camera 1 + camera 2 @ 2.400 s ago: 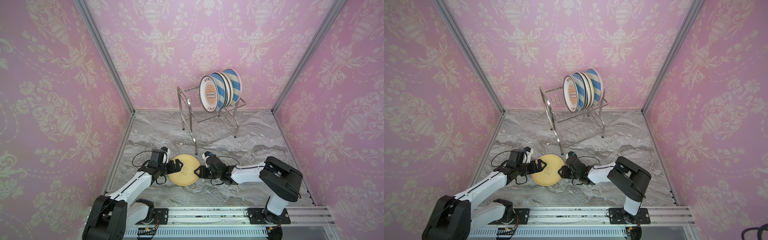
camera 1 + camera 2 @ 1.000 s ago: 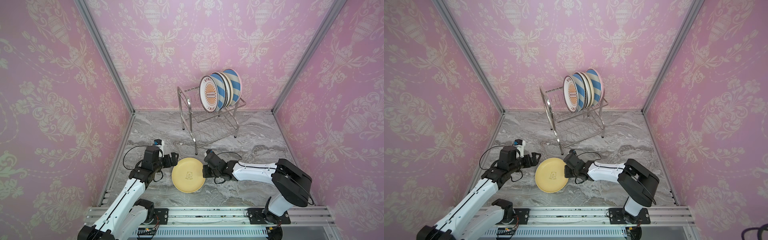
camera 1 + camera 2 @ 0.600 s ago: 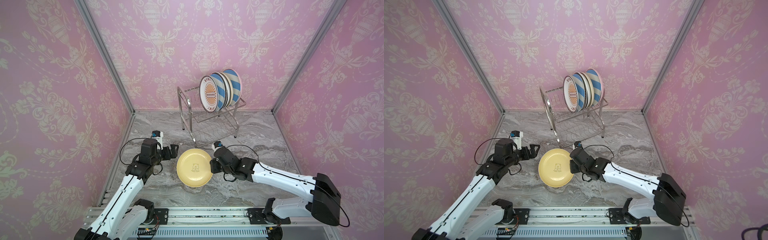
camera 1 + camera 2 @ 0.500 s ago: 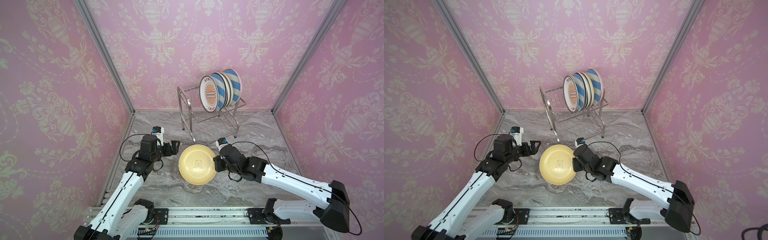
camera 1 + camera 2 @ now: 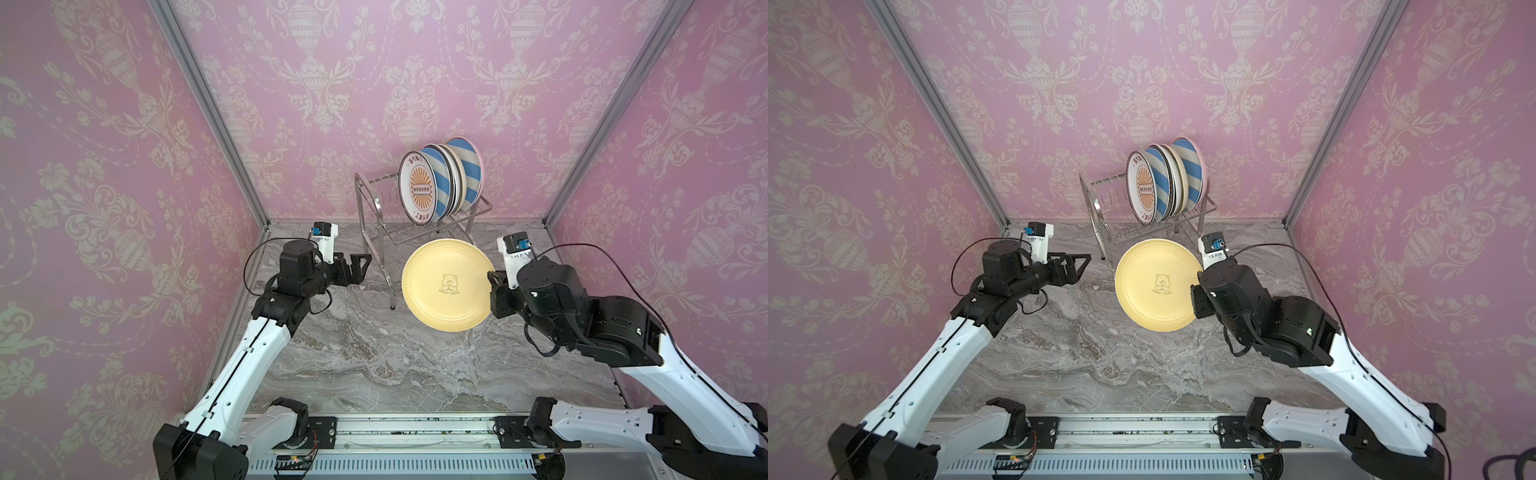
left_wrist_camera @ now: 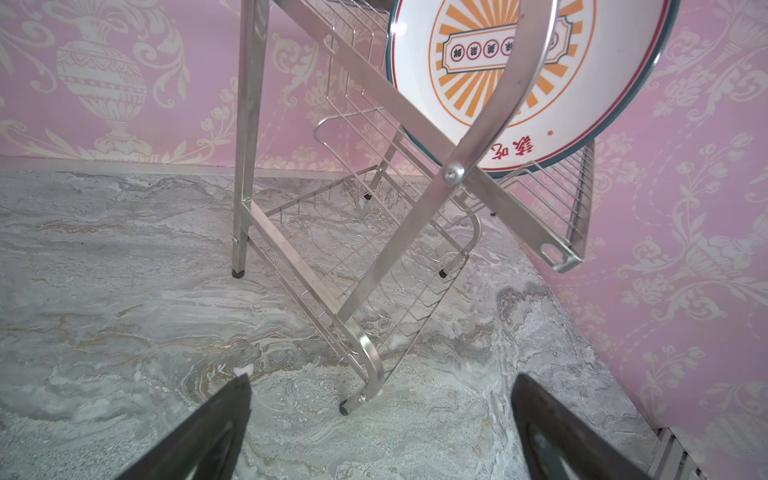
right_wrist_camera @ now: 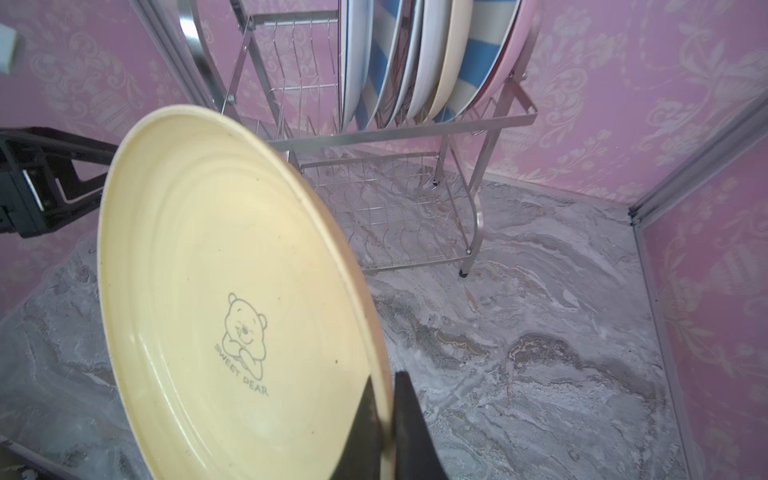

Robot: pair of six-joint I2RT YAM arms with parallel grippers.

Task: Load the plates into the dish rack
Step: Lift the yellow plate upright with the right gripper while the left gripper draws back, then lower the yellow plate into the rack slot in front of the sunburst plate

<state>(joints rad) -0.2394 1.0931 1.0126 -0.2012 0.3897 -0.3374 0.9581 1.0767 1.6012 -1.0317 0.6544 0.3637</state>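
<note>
While the right gripper (image 5: 491,286) is clamped on the right rim of the yellow plate (image 5: 446,284), both top views show that plate raised clear of the marble tabletop (image 5: 374,353). Its face is tilted up toward the camera, and it hangs just in front of the dish rack (image 5: 371,232). The racked plates (image 5: 440,185) stand on edge in the upper tier, with the sunburst plate (image 5: 417,191) foremost. The left gripper (image 5: 359,266) hovers left of the rack with its jaws spread and nothing between them.

Left wrist view: both fingers (image 6: 220,428) stand wide apart over bare tabletop. The gripper faces the rack's near leg (image 6: 245,124), and the sunburst plate (image 6: 582,83) sits above in the top tier.

Right wrist view: the jaws are closed tight on the yellow plate's rim (image 7: 386,424), one finger on each face. The plate (image 7: 232,270) bears a bear drawing. Beyond it, striped, beige and pink plates (image 7: 436,62) lean together in the upper tier; the lower tier is bare.
</note>
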